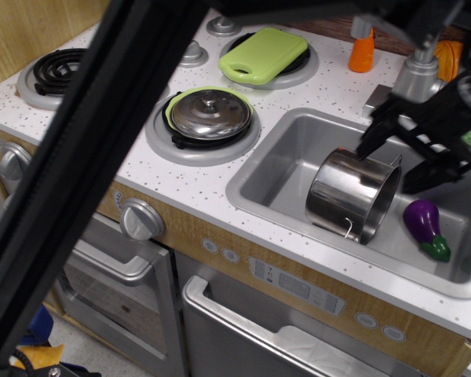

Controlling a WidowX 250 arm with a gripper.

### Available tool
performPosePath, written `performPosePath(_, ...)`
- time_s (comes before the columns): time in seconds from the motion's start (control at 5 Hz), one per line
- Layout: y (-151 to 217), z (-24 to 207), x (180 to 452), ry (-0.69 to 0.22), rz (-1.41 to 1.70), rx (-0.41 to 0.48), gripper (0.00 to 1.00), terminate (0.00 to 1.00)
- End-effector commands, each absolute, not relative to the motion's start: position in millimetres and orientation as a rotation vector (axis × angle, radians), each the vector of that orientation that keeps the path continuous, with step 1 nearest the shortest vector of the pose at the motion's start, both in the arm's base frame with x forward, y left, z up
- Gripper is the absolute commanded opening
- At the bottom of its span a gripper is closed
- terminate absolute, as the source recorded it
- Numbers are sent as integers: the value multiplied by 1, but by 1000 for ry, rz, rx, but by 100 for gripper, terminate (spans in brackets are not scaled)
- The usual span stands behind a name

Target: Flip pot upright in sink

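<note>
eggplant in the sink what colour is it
Purple eggplant with a green stem end, seen in the observation.image view, lying in the sink.
</note>
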State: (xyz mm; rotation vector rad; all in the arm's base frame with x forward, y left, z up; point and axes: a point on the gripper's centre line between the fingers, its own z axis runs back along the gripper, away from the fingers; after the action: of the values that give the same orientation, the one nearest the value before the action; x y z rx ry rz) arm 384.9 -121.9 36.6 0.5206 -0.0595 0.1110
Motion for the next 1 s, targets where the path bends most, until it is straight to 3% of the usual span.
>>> performPosePath(0.0, -125, 55, 392, -148, 99, 582, 100, 0)
performPosePath(0.4, -99, 40, 396, -205, 26, 667, 100, 0)
performPosePath(0.6, -85, 35, 401, -223, 11, 656, 100, 0)
performPosePath(0.8, -76, 31, 403, -235, 18, 636, 0, 0)
